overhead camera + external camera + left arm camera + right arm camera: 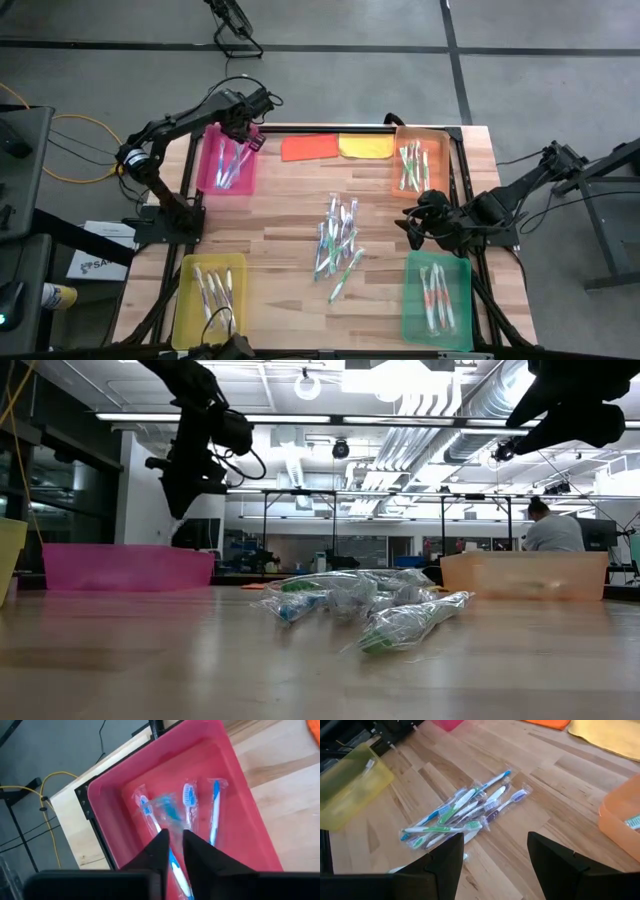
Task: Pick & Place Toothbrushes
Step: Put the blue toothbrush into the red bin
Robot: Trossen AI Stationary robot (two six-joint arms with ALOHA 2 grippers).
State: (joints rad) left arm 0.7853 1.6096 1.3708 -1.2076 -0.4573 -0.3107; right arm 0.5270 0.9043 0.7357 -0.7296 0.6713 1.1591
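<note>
A workshop lay behind the wooden tabletop. The left pincer hung over the pink tray, fingers barely apart, a blue brush below them; clean release called for spreading, then rising straight. The right pincer, spread, faced the brush pile.

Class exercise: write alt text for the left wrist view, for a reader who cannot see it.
The left gripper hangs over a pink plastic tray, its dark jaws a narrow gap apart with a wrapped blue-and-white toothbrush showing in the gap. More wrapped blue-and-white toothbrushes lie in the tray, which sits at a corner of the light wooden table.
</note>
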